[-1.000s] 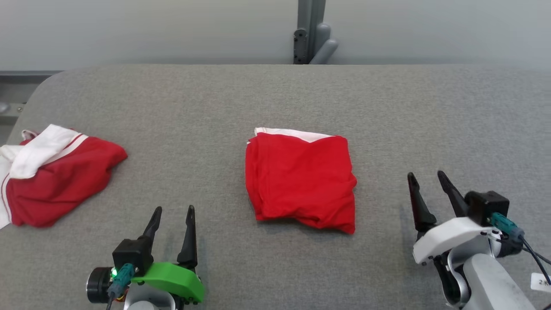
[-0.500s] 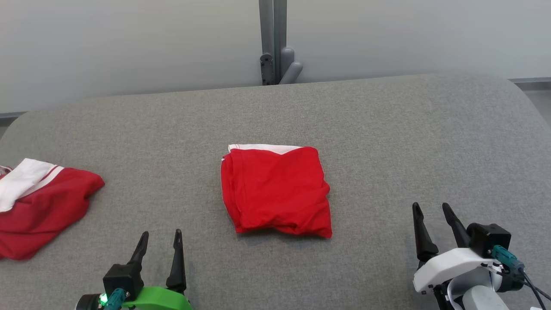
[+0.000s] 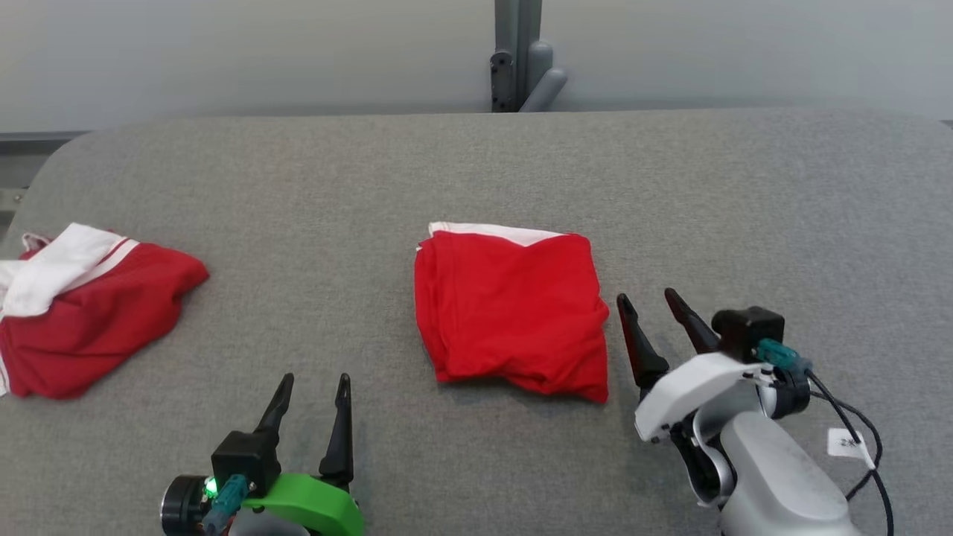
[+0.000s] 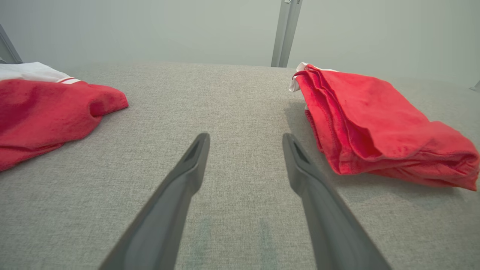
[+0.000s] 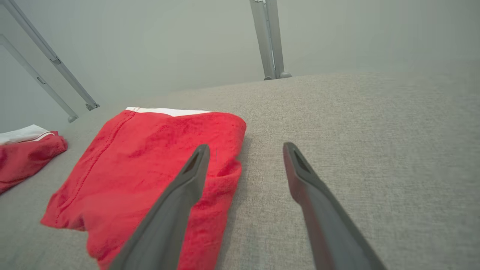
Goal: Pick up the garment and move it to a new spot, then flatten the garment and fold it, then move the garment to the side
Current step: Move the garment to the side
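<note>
- The folded red garment (image 3: pixel 514 309) lies on the grey fabric surface (image 3: pixel 298 171). Its right edge is just beside the right fingers (image 3: pixel 639 346), and it sits well off to the right of the left fingers (image 3: pixel 339 432). A white band shows along its far edge.
- The right fingers are spread wide and hold nothing. In the right wrist view the inner one overlaps the garment's near corner and the outer one is over bare surface. I cannot tell whether either touches the cloth.
- The left fingers are also wide and empty, low over bare surface. A crumpled red-and-white garment (image 3: pixel 97 320) lies off to their left.
- The fold looks done, so the step in hand is probably moving the garment aside.
- Risk: the side edge facing the left fingers shows several stacked layers. A shallow pinch there could catch only the top ones, and lifting would peel the fold open.
- Risk: with one side held, the far side may droop or drag. The nubby surface would probably grip the cloth and bunch it.
- Risk: closing too low could pinch the surface covering along with the garment.
- Risk: if it is carried toward the left fingers' side, it could land on the crumpled garment and tangle with it.
</note>
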### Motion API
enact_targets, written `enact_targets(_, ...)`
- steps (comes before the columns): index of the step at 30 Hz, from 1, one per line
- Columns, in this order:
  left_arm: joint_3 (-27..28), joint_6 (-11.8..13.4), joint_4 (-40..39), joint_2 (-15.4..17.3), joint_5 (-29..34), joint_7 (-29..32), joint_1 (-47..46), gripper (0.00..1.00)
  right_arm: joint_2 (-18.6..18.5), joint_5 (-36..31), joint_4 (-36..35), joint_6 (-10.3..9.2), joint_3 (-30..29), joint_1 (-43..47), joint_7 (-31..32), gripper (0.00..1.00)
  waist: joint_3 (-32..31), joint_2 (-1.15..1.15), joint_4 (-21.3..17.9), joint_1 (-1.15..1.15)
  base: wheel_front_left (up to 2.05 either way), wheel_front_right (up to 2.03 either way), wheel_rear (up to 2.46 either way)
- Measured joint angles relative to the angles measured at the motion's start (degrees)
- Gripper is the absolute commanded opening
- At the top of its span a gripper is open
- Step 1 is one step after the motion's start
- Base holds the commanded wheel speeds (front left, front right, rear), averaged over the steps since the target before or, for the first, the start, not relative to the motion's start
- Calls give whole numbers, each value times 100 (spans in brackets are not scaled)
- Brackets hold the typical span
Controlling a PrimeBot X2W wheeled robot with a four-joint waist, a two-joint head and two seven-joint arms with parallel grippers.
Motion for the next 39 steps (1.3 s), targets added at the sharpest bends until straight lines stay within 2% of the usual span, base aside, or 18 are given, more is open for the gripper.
enact_targets(5, -218, 5, 38, 0, -60, 0, -123, 100, -2, 424, 926, 0, 432, -808, 198, 100, 181, 0, 323, 0, 0, 0, 0)
enact_targets(6, -238, 33, 43, 1, -69, 0, -165, 100, -8, 517, 1315, 0, 572, -1000, 357, 100, 246, 0, 457, 0, 0, 0, 0)
enact_targets(9, -263, 33, 45, 2, -68, 0, -197, 100, -54, 564, 1951, 0, 619, -1194, 537, 100, 337, 0, 640, 0, 0, 0, 0)
enact_targets(13, -277, 34, 33, 3, -66, 0, -236, 100, -43, 630, 2379, 0, 711, -1393, 492, 100, 442, 0, 821, 0, 0, 0, 0)
enact_targets(14, -290, 34, 21, 4, -66, 0, -262, 100, -32, 673, 2420, -1, 779, -1434, 468, 49, 468, 0, 845, 0, 0, 0, 0)
enact_targets(15, -310, 34, 9, 4, -66, 0, -289, 100, -27, 682, 2442, -1, 866, -1466, 415, 8, 492, 0, 863, 0, 0, 0, 0)
enact_targets(16, -330, 34, 7, 3, -66, 0, -311, 100, -22, 708, 2457, -1, 943, -1486, 368, 0, 510, 0, 870, 0, 0, 0, 0)
enact_targets(22, -419, -10, 5, 2, -40, 0, -344, 100, 11, 899, 2481, 1, 1176, -1567, 69, 0, 504, 0, 714, 0, 0, 0, 0)
enact_targets(27, -456, -55, -37, 1, 4, 0, -343, 100, -51, 1056, 2317, 1, 1269, -1545, -7, 0, 441, 0, 361, 0, 0, 0, 0)
enact_targets(32, -409, -78, -44, 1, 19, 0, -344, 100, -104, 1098, 2126, 1, 1470, -1414, -31, 0, 371, 0, -234, 0, 0, 0, 0)
enact_targets(39, -397, -112, -42, 0, 103, 0, -554, 100, -211, 1188, 1767, 2, 1661, -1361, -35, 0, 311, 0, -1328, 0, 0, 0, 0)
